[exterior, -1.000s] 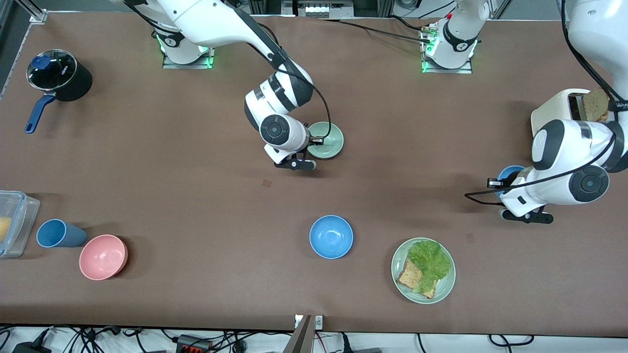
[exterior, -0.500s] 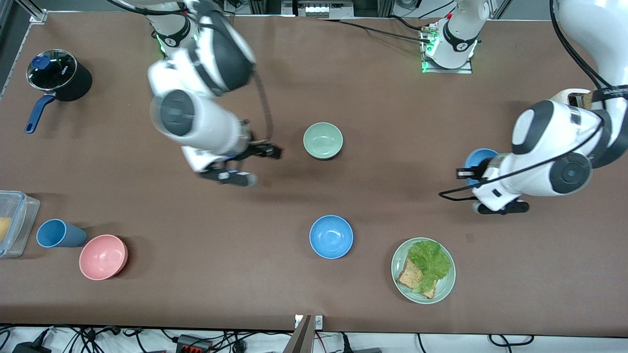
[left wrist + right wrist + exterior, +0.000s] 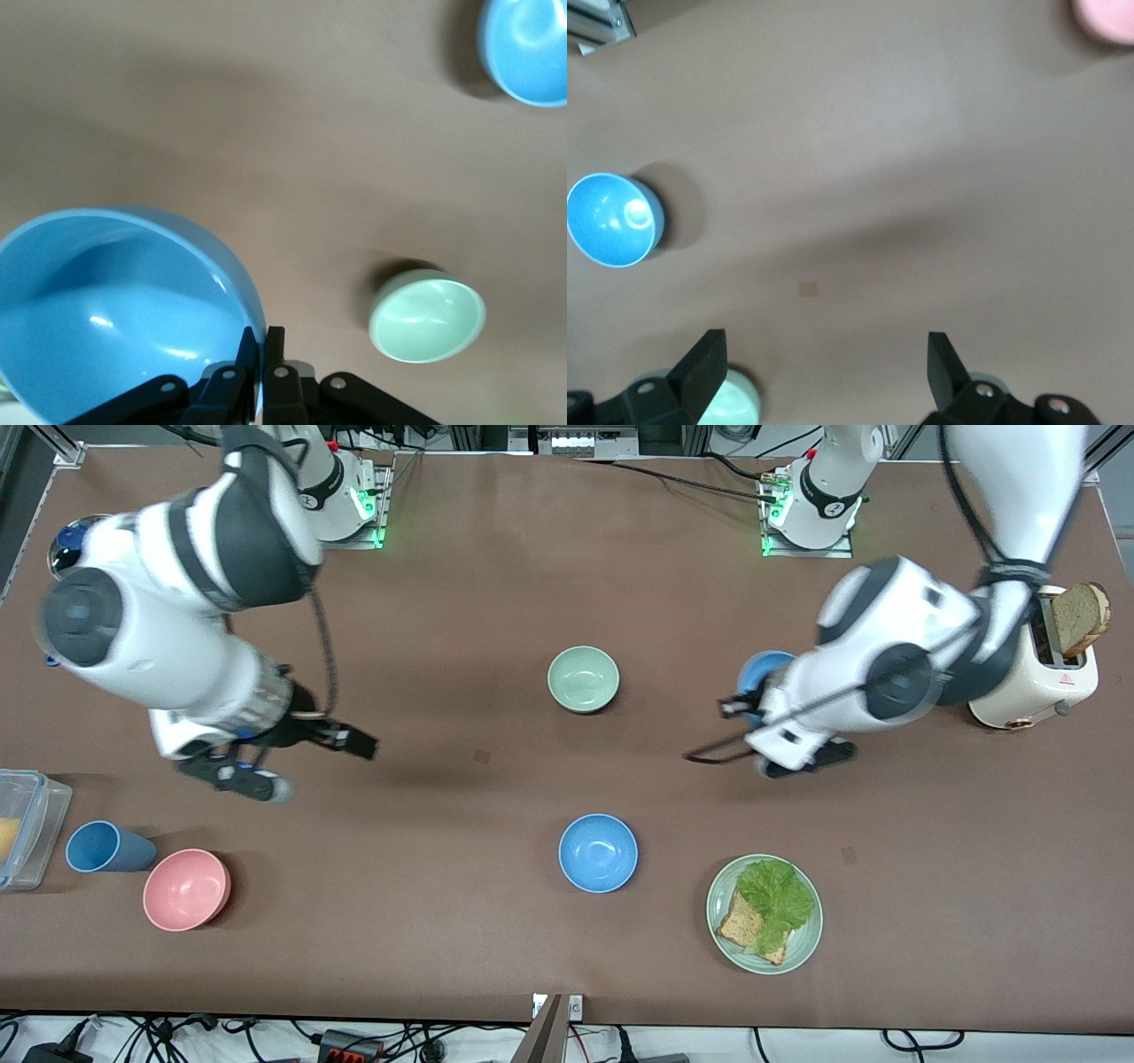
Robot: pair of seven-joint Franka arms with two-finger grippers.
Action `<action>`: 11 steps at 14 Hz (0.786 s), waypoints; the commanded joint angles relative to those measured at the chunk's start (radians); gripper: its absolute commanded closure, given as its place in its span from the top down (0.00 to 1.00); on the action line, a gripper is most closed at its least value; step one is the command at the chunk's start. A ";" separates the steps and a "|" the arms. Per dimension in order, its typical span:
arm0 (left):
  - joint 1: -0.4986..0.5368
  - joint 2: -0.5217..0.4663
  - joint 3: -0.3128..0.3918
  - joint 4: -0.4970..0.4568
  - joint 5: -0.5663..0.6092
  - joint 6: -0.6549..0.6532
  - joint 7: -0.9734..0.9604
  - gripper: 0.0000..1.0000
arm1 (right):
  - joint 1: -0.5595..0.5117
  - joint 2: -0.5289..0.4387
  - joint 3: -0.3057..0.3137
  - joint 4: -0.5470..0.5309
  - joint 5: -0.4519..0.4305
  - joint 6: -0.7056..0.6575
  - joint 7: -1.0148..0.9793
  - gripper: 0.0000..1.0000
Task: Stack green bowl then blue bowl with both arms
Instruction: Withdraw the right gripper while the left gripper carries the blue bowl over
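Left gripper (image 3: pixel 261 341), jaws clamped on the rim of a blue bowl (image 3: pixel 115 310), held in the air over bare surface (image 3: pixel 496 584) near the green bowl (image 3: pixel 583 679). Right gripper (image 3: pixel 824 367), jaws wide, empty, over bare surface toward the right arm's end.

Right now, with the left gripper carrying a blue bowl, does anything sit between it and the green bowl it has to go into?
Nothing visible does. The left gripper is shut on the blue bowl's rim, up in the air, and only bare table lies between it and the empty green bowl. The right gripper is open, well aside.
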 commanded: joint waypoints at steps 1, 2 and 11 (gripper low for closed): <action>-0.089 0.083 0.001 0.075 -0.008 0.059 -0.183 0.00 | 0.010 -0.020 -0.081 0.004 -0.014 -0.020 -0.114 1.00; -0.129 0.102 0.001 0.075 -0.008 0.103 -0.244 0.00 | 0.004 -0.020 -0.095 0.004 -0.013 -0.021 -0.144 1.00; -0.337 0.180 0.059 0.069 0.015 0.344 -0.455 0.00 | -0.471 -0.161 0.261 -0.021 -0.172 -0.021 -0.368 1.00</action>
